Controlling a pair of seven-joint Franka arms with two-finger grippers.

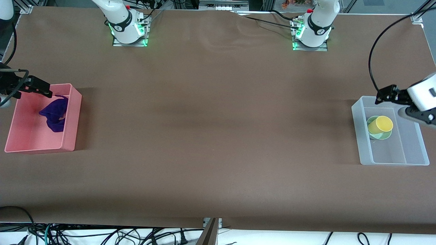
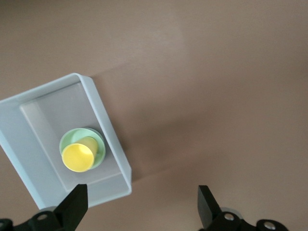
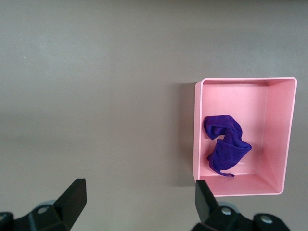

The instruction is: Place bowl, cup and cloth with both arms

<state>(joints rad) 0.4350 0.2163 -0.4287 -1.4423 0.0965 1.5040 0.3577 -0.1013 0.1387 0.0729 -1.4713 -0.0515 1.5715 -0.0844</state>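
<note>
The cup (image 1: pixel 380 124) sits in the bowl (image 1: pixel 380 134) inside my clear bin (image 1: pixel 417 144); the cloth (image 1: pixel 54 114) lies crumpled in the pink bin (image 1: pixel 69 126), seemingly against one wall. My left gripper (image 2: pixel 142 207) hangs spread and empty over the clear bin's edge, my right gripper (image 3: pixel 139 204) likewise over the pink bin's, on the brown surface (image 1: pixel 218 136).

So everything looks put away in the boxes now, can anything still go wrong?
Possibly, in small ways. The cup sits tilted inside the bowl in the clear bin, so a knock could tip it out. The left gripper, open, hangs over that bin's rim but is high enough to clear it. The cloth drapes against the pink bin wall, well below the open right gripper, which is too far away to snag it.
</note>
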